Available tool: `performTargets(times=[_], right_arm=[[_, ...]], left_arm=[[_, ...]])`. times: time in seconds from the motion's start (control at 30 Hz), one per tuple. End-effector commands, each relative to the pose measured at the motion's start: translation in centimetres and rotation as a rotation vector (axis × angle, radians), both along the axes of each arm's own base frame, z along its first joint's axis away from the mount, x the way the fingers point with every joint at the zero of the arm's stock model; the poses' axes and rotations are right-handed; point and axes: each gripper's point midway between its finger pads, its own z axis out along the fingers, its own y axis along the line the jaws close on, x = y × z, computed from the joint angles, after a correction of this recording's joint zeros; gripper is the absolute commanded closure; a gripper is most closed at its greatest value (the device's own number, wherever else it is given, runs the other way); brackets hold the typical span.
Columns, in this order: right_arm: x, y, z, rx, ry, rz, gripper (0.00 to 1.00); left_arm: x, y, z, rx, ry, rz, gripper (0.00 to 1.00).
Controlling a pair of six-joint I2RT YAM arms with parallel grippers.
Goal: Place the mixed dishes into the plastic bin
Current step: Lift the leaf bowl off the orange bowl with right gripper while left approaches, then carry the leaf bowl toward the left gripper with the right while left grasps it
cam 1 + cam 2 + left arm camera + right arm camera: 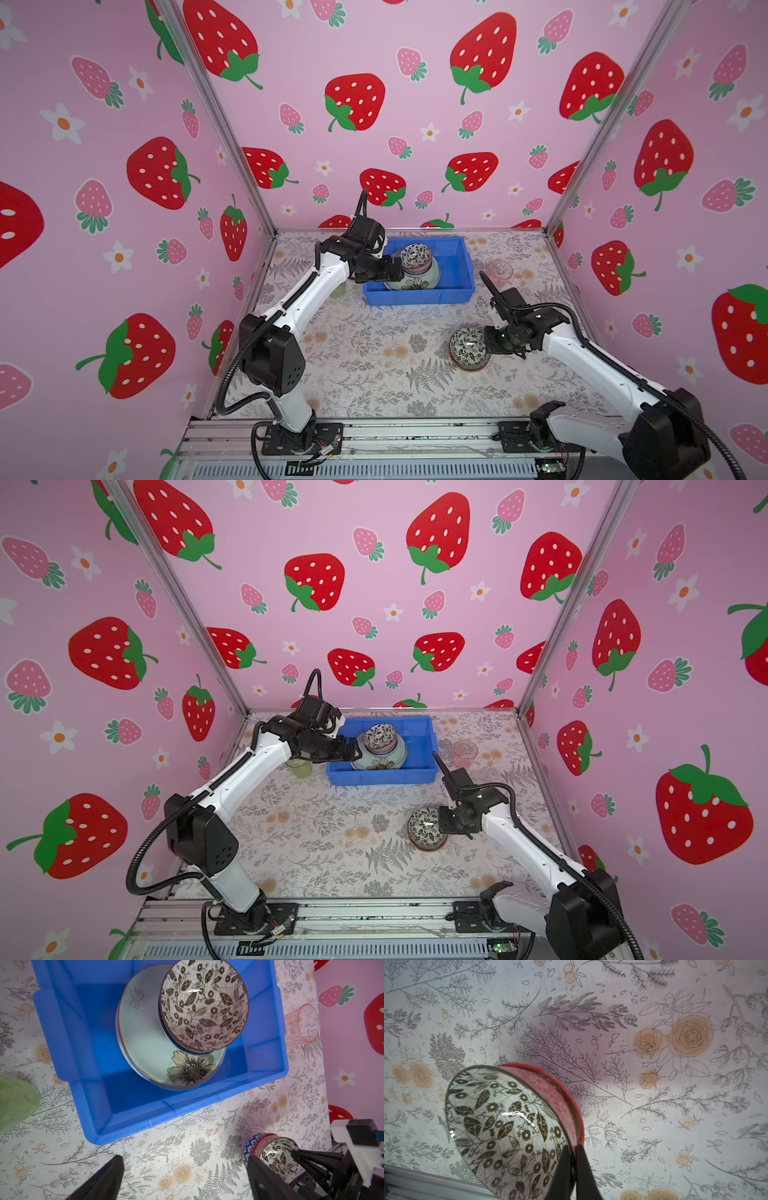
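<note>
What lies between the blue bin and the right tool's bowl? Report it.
Nothing: only bare floral table cover between bin and bowl, in both top views.

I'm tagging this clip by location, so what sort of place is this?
Probably a staged robot test booth, not a real kitchen: pink strawberry-print wall panels on aluminium frame posts, two white robot arms bolted to a metal rail.

Left gripper (185, 1159) hangs, jaws spread wide, on an outstretched arm; right gripper (574, 1167), low, is clamped tight.
</note>
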Motion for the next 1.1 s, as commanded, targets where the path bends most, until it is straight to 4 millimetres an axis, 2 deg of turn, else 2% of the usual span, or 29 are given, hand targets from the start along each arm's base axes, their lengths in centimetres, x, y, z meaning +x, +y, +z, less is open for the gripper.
performTargets(times=[0.0, 0.33, 0.57, 0.77, 1.07], right_arm=[[0.1, 0.1, 1.7, 0.012, -0.027, 0.019, 0.97], [-0.4, -0.2, 2.6, 0.026, -0.056, 0.020, 0.98], [-0.3, -0.5, 2.5, 0.002, -0.057, 0.032, 0.98], [0.1, 0.0, 2.4, 0.022, -0.063, 0.039, 0.98], [0.9, 1.0, 2.8, 0.057, -0.071, 0.052, 0.99]], left_arm=[[-0.8, -0.6, 1.0, -0.007, -0.028, -0.025, 0.05], [-1.4, -1.8, 0.0, 0.002, -0.005, -0.018, 0.04], [-3.5, -2.4, -2.0, -0.030, 0.054, 0.046, 0.04], [-6.2, -5.0, -3.7, -0.016, 0.106, 0.016, 0.04], [-10.2, -10.2, -4.5, -0.059, 0.138, -0.056, 0.04]])
